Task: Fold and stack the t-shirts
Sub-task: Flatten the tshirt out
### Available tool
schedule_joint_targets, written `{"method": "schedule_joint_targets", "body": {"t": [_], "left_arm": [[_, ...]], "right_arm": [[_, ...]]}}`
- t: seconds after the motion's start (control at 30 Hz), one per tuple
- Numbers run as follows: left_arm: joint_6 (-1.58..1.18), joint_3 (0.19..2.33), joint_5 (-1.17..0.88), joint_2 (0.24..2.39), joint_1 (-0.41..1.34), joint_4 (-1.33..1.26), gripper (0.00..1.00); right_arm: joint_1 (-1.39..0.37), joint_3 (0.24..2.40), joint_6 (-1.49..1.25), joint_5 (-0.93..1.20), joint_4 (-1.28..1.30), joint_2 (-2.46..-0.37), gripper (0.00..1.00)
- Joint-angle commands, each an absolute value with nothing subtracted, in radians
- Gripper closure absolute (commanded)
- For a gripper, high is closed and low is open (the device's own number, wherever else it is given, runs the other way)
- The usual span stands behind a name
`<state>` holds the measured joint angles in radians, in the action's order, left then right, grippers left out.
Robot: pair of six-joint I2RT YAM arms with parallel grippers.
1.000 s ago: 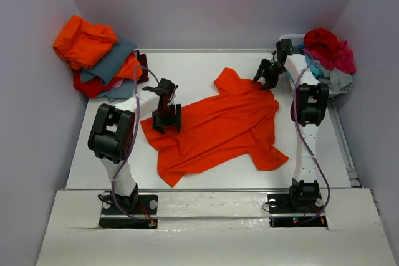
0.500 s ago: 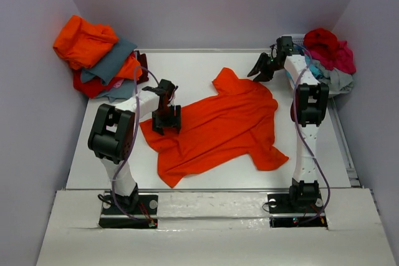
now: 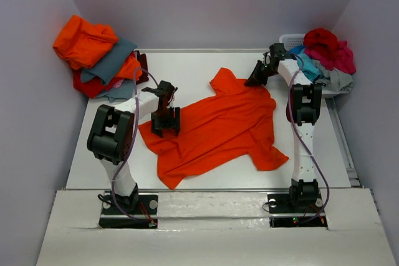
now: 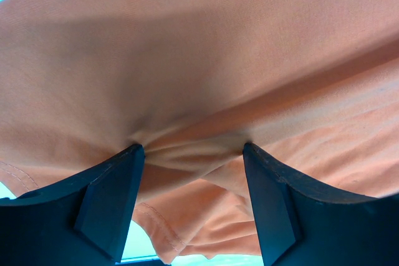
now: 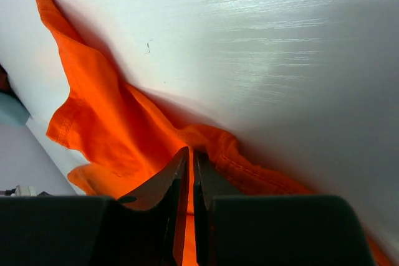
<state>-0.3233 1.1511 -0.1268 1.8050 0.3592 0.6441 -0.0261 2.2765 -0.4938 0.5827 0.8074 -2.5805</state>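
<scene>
left tool [image 4: 193,154] pinches the shirt [image 3: 218,126] at 9 o'clock; right tool [image 5: 189,154], closed at 1 o'clock, could lose its hem.

Even, soft light fills the overhead view, shadows faint and short. Glare streaks the bench [image 5: 293,48] in the right wrist view. The left wrist view is washed pale with a cyan cast, its cloth blurred

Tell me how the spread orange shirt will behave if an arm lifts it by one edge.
Probably floppy: the shirt already bunches between the left gripper's fingers. It would likely drape and trail rather than hold shape, since it lies wrinkled across the table. It looks thin, so probably light.
</scene>
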Motion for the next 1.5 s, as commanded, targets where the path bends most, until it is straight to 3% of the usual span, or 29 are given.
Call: {"method": "schedule_joint_targets", "body": {"t": [0.0, 0.37, 0.83, 1.1, 1.47], "left_arm": [[-0.314, 1.097, -0.118, 1.816, 0.364, 0.709, 0.22], [-0.316, 1.026, -0.135, 1.766, 0.364, 0.704, 0.23], [-0.314, 0.992, -0.159, 1.740, 0.364, 0.693, 0.23], [-0.365, 1.097, -0.085, 1.717, 0.364, 0.710, 0.21], [-0.446, 1.279, 0.026, 1.657, 0.364, 0.727, 0.18]], "right_arm": [[-0.029, 2.287, -0.488, 0.505, 0.799, -2.571, 0.87], [-0.020, 2.301, -0.529, 0.306, 0.853, -2.542, 0.89], [0.009, 2.200, -0.545, 0.236, 0.862, -2.470, 0.90], [0.009, 2.187, -0.502, 0.363, 0.835, -2.462, 0.87], [0.009, 2.204, -0.442, 0.261, 0.925, -2.450, 0.85]]}}
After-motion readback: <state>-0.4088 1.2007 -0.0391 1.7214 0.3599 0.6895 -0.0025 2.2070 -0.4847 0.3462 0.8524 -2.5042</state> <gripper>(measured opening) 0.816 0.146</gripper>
